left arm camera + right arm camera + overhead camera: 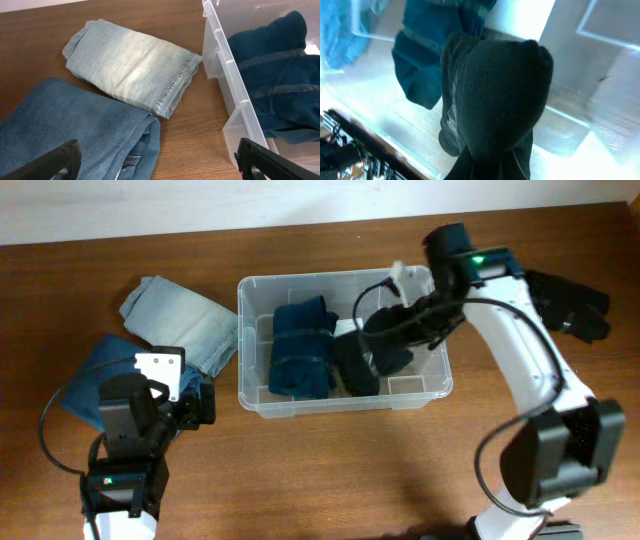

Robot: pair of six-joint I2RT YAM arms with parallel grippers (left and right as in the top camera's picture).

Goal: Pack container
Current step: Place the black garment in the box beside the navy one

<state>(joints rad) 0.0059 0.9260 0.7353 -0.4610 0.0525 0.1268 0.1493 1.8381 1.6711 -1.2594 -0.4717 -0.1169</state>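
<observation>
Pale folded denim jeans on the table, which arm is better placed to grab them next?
Left. The left pincer is open beside the pale folded denim jeans, outside the clear plastic container. The right pincer is inside that container, closed on a black folded garment.

- Right gripper [385, 332]: jaws hidden by dark cloth [495, 100] in wrist view.
- Left fingers [57, 162]: cut by bottom edge.
- Blue jeans [75, 130]: partly under left arm [125, 465] overhead; cropped in wrist view.
- Container [235, 95]: cropped at right.
</observation>
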